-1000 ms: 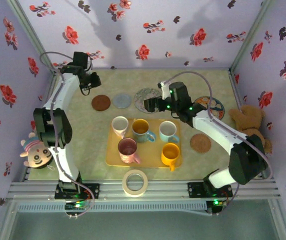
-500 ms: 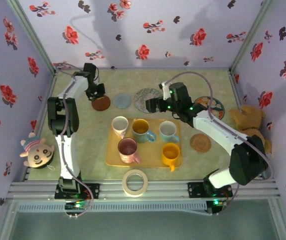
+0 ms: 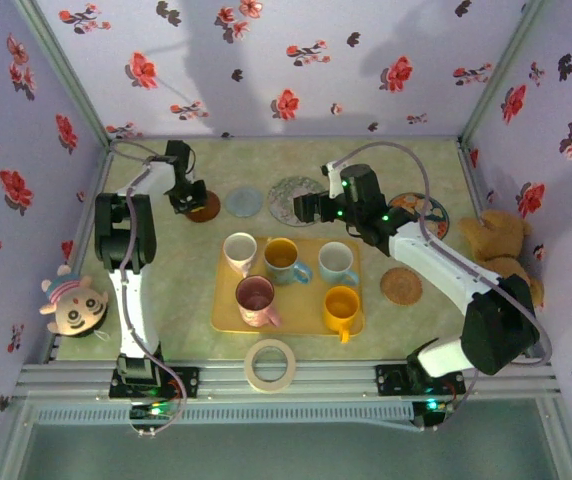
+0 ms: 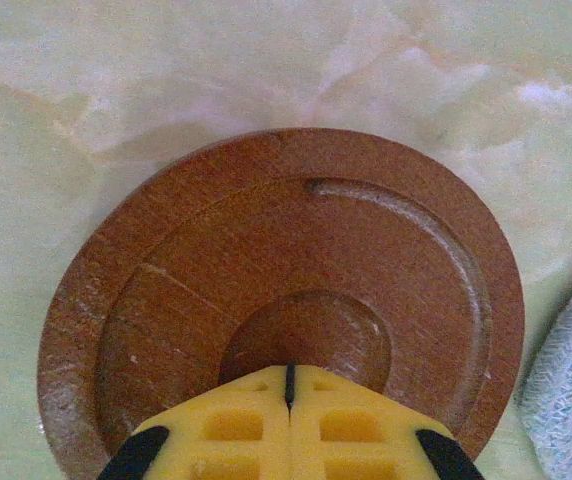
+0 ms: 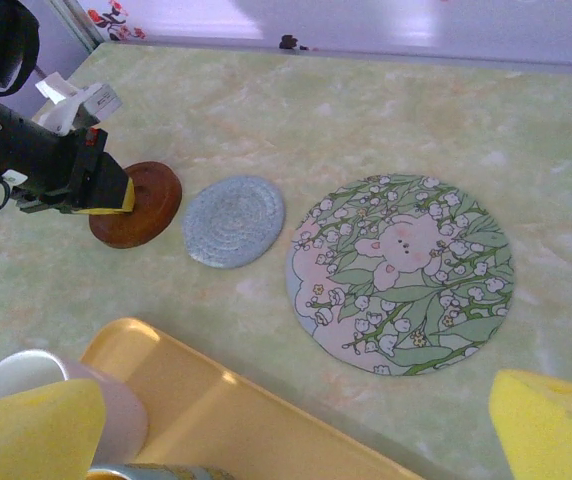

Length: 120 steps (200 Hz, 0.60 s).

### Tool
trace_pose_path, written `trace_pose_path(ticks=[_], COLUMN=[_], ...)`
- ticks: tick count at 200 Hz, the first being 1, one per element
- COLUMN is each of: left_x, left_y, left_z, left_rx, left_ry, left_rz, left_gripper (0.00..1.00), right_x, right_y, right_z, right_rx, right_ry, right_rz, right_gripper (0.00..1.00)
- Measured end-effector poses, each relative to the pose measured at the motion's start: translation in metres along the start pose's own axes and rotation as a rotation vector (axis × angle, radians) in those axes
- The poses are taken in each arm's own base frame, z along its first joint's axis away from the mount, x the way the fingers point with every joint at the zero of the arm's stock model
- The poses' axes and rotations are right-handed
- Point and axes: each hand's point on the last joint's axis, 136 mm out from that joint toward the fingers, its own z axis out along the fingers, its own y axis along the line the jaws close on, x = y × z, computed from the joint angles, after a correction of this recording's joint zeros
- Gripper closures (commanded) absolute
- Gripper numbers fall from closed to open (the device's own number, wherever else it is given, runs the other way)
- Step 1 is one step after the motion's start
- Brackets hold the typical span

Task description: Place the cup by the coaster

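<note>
Several cups stand on a yellow tray (image 3: 224,318): a white one (image 3: 240,250), a yellow one (image 3: 282,257), a pale blue one (image 3: 336,262), a pink one (image 3: 256,298) and an orange one (image 3: 340,306). A brown wooden coaster (image 3: 206,207) (image 4: 296,250) (image 5: 151,205) lies at the back left. My left gripper (image 3: 188,196) (image 4: 289,372) is shut with nothing in it, its tips over the coaster's round centre. My right gripper (image 3: 306,208) (image 5: 291,430) hangs open over the tray's back edge, the white cup (image 5: 116,400) by its left finger.
A grey woven coaster (image 3: 246,201) (image 5: 233,221) and a floral mat (image 3: 288,190) (image 5: 401,270) lie beside the brown one. A cork coaster (image 3: 401,285) and a patterned one (image 3: 428,208) lie at right. A tape roll (image 3: 270,364) sits near the front. Plush toys (image 3: 71,305) (image 3: 496,245) flank the table.
My left arm has come down to the brown coaster and its gripper has closed. The right arm has barely moved.
</note>
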Motion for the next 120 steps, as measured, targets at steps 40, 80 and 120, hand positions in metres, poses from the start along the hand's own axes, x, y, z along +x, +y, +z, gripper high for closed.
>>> trace_pose_path(ticks=[40,80,120], left_x=[0.000,-0.004,-0.007], left_y=[0.001,0.007,0.012], left_z=[0.000,-0.001,-0.002], left_rx=[0.004,0.002,0.005], left_ry=[-0.010,-0.019,-0.027], left_rz=[-0.002,-0.014,-0.023], left_gripper=[1.00,1.00,1.00], right_x=[0.002,0.003,0.003], right_y=[-0.001,-0.001,-0.001], right_z=[0.001,0.001,0.001], right_rx=[0.001,0.001,0.002], right_ry=[0.004,0.005,0.005], right_rz=[0.000,0.000,0.001], right_gripper=[0.01,0.00,0.00])
